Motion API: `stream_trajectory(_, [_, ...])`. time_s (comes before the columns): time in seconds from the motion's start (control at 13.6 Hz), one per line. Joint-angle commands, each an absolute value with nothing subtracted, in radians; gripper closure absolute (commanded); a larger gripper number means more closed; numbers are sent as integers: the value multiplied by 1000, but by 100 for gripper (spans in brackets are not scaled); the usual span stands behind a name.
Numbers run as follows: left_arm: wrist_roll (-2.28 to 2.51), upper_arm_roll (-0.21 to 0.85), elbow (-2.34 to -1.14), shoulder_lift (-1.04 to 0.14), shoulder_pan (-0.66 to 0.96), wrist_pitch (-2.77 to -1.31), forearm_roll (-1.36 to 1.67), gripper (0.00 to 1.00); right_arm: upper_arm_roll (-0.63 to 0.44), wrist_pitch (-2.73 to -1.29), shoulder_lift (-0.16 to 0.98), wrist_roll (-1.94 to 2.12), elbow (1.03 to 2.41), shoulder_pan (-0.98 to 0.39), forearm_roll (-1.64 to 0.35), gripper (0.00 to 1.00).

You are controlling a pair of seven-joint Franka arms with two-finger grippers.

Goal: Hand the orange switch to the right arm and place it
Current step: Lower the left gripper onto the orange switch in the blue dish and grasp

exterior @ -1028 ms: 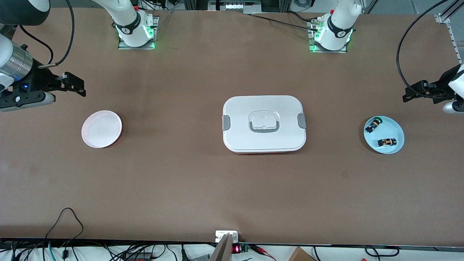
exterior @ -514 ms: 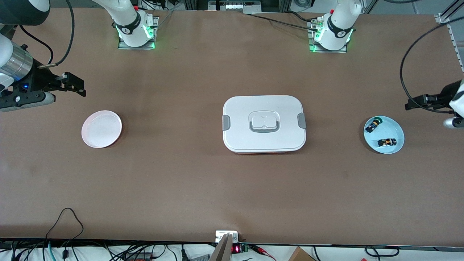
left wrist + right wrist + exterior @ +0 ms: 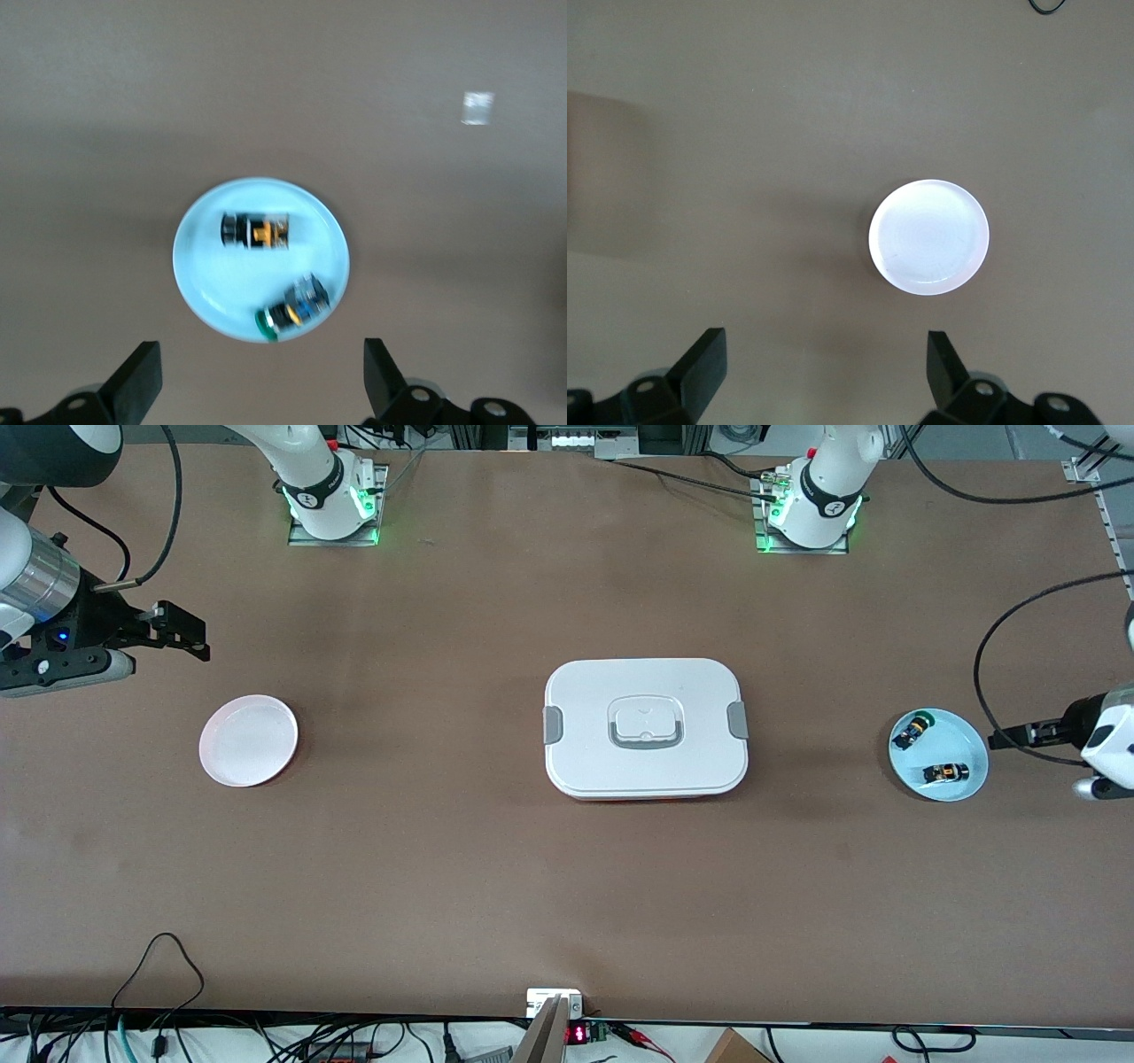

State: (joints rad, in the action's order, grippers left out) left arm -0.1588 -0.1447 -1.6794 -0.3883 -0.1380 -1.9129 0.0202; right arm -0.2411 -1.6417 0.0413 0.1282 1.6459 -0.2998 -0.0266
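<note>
The orange switch [image 3: 945, 771] lies on its side in a light blue plate [image 3: 966, 735] toward the left arm's end of the table. In the left wrist view the orange switch [image 3: 255, 231] lies apart from a green-capped switch [image 3: 292, 310] on the same plate [image 3: 208, 274]. My left gripper [image 3: 1005, 738] hangs open over the table just beside that plate, nothing between its fingers [image 3: 142, 376]. My right gripper [image 3: 197, 638] waits open and empty toward the right arm's end, over bare table near a pale pink plate [image 3: 248, 740], which the right wrist view shows as empty [image 3: 928, 236].
A white lidded box [image 3: 645, 728] with grey clips and a handle sits mid-table between the two plates. The green-capped switch [image 3: 912, 731] lies farther from the front camera than the orange one. A loose black cable [image 3: 164, 957] loops near the table's front edge.
My left gripper has swung toward the front camera, from farther back to right alongside the blue plate, still open. The right arm has not moved.
</note>
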Motion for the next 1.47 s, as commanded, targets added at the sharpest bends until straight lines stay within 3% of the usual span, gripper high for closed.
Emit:
stream_trajectory(0.0, [-212,-144,-1787,-397,-138,-2090,28,0,-244,-1623,43,126,1629,-302,-40,0])
stream_trajectory(0.29, [-264,-144,-1949,-416,-140,-2408,28,0,-244,-1624,41,127,1628,-302,-40,0])
stream_trajectory(0.66, [-268,-143,-2097,-465,-163,-2693,28,0,-244,-1623,41,127,1628,-301,-40,0])
stream_trajectory(1.17, [-256,-135,-2094,-514,-163,-2735,43,1,-244,-1623,41,127,1628,-302,-40,0])
stream_trajectory(1.32, [-253,-133,-2089,-523,-163,-2735,43,12,-244,-1623,41,127,1629,-301,-40,0])
stream_trajectory(1.39, [-252,-133,-2089,-537,-163,-2734,43,23,-244,-1623,41,127,1629,-301,-40,0])
